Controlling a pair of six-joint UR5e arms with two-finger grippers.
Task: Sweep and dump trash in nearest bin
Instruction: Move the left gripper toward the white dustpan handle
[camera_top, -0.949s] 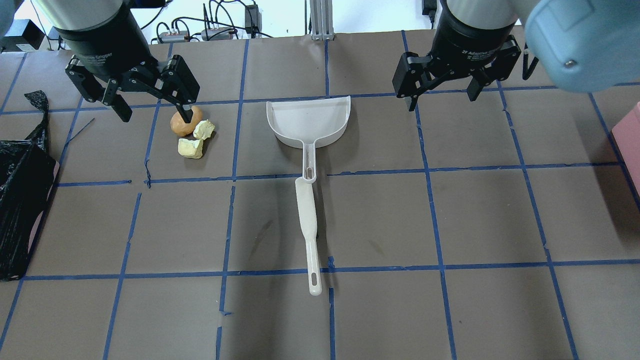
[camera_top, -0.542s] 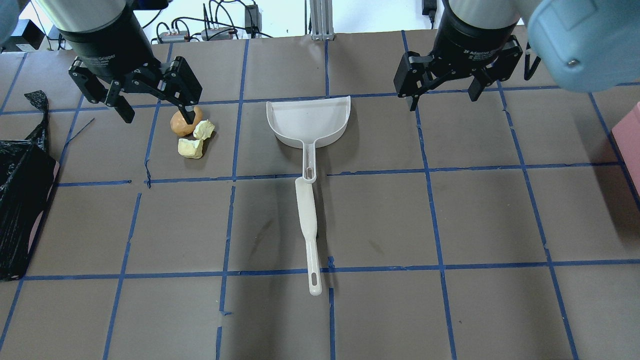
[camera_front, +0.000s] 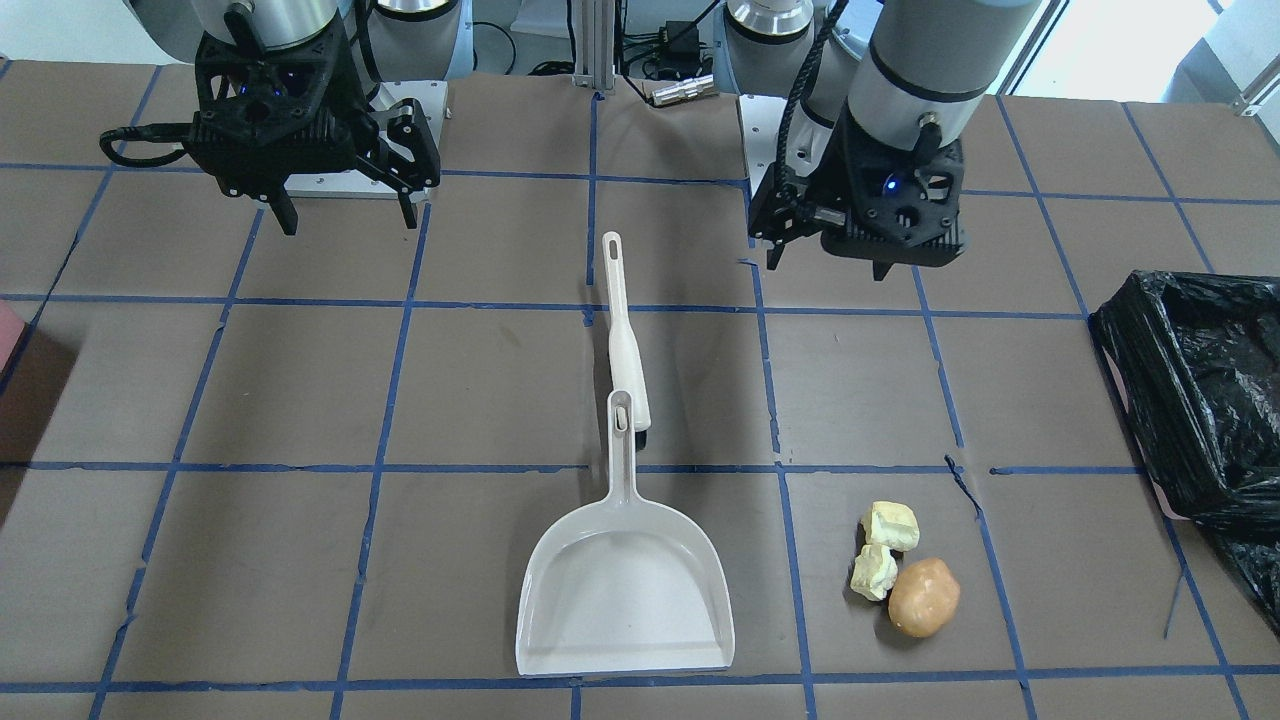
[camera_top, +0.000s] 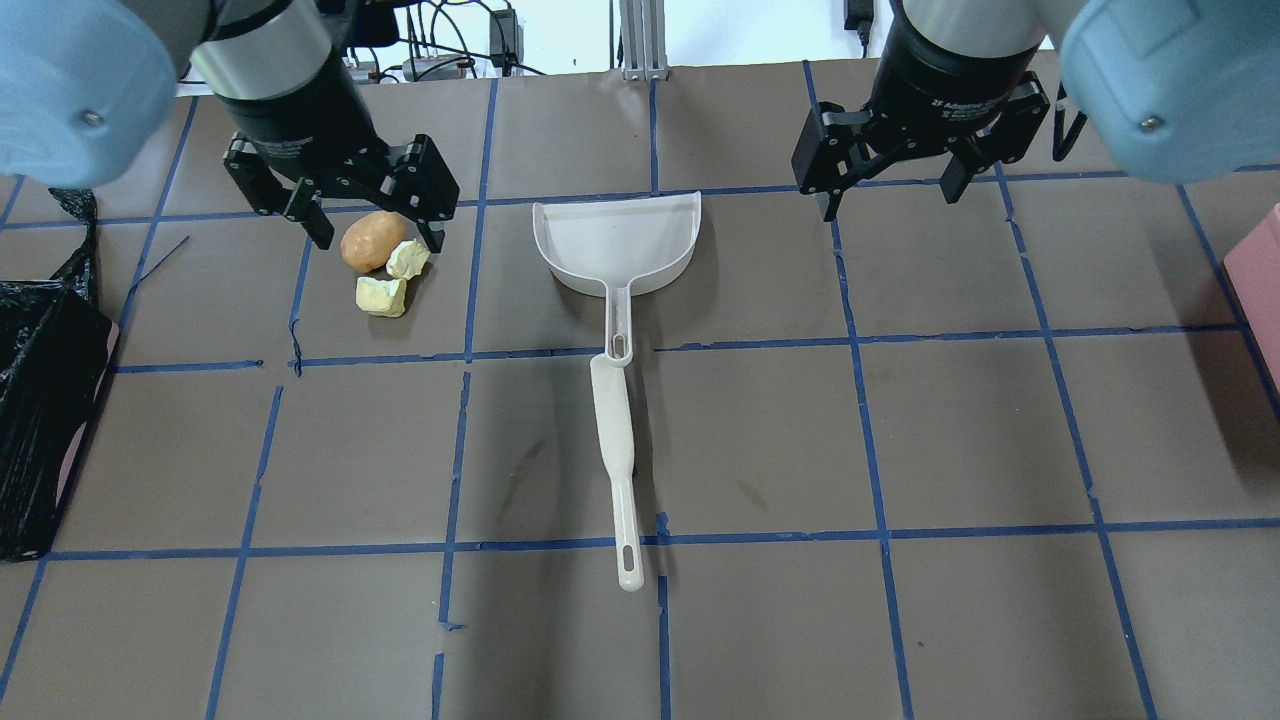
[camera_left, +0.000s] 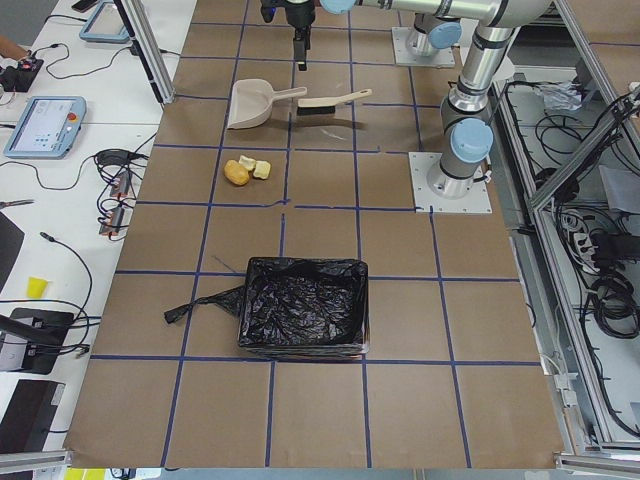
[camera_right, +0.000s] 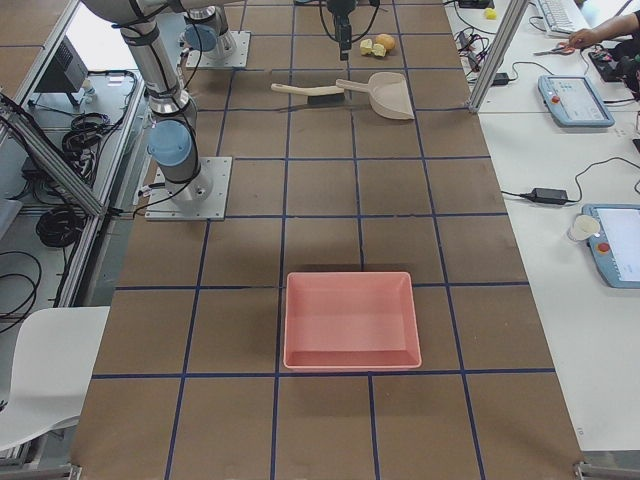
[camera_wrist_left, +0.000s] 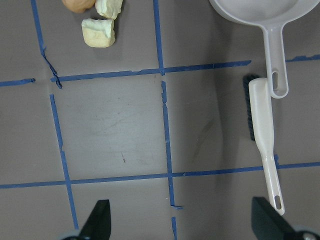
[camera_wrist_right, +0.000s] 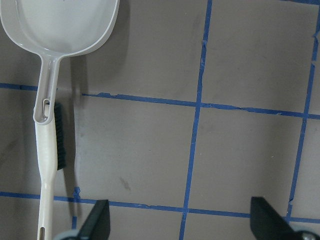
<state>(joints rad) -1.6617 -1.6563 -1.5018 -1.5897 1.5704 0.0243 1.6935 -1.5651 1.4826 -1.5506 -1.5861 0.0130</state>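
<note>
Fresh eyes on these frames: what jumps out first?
The white dustpan and brush lie end to end centre stage, the pan's handle tip overlapping the brush head. To the robot's left sit an orange lump and two yellow chunks, with the black-bagged bin further left. The left gripper and right gripper hang open, empty.

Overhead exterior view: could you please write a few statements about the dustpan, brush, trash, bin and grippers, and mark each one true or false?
1. The dustpan is empty. True.
2. The right gripper holds the brush. False: the brush lies on the table, and that gripper is open and holds nothing.
3. The trash pieces lie inside the dustpan. False: they lie on the table beside it, toward the robot's left.
4. The left gripper is open. True.
5. The bin stands near the table's end on the robot's left. True.
</note>
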